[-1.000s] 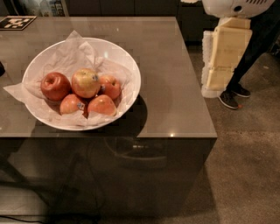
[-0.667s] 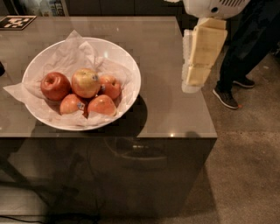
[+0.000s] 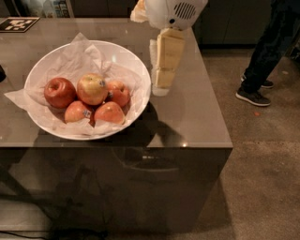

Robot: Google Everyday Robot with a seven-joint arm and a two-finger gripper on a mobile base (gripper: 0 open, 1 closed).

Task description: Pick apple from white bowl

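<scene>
Hand (image 3: 161,87) hangs beside white bowl (image 3: 138,70); other apples (image 3: 110,112) crowd the apple (image 3: 92,89).

Your white wrist housing (image 3: 173,11) sat at the top edge of view. The tool (image 3: 160,86) hung below it, pointing down, high over the surface (image 3: 197,117).
</scene>
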